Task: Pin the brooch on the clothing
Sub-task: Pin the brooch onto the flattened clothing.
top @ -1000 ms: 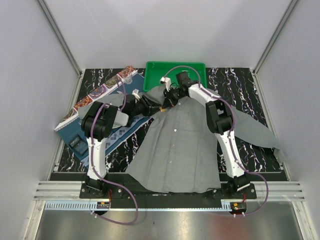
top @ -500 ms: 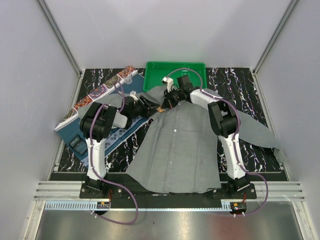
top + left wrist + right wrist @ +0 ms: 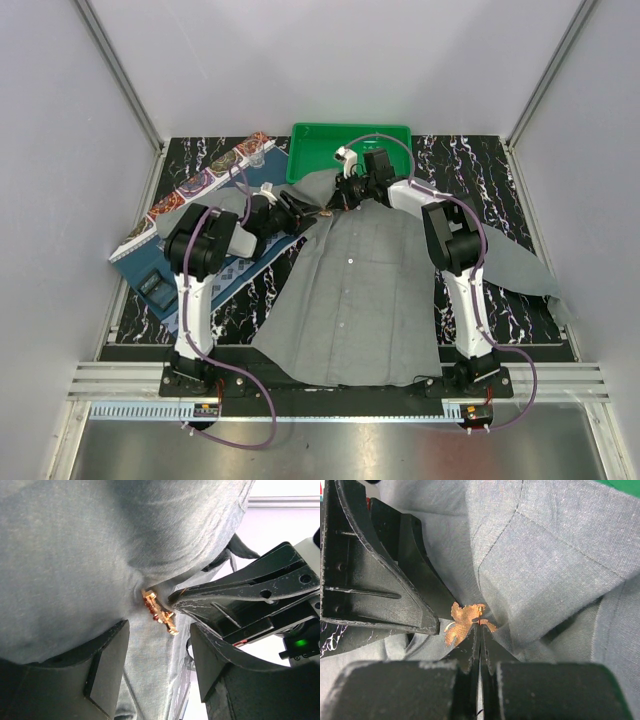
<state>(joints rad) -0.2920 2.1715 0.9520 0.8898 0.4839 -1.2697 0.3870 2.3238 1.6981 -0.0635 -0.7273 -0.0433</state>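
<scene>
**Item:** The brooch (image 3: 159, 612), a small gold-and-red ornament, lies against the grey shirt (image 3: 360, 290) at its upper left front, just beside the collar (image 3: 560, 555). The cloth puckers tightly where the brooch meets it, and the rest of the ornament hangs slightly off the fabric. Whether the pin passes fully through the cloth cannot be told.

**Right end effector** (image 3: 479, 635)**:** Closed, with no gap between the 2 fingers. The tips touch the brooch's near edge. Whether a thin part of it is pinched between them cannot be told.

**Left end effector** (image 3: 159, 645)**:** Open. Its 2 fingers stand either side of the brooch, clear of it, and grip nothing.

**Surroundings:** The shirt is spread front-up over the dark marbled surface (image 3: 480, 165). A green tray (image 3: 350, 127) sits at the far edge, behind both end effectors.

**Step in hand, as judged:** This is the fastening stage. The brooch is at the cloth and is being seated or checked, with the task near its end.

**Next move calls for:**
- The right tips should come away slowly, along the line of the pin, so the ornament is not dragged out.
- The left fingers should stay apart and off the fold.
</scene>
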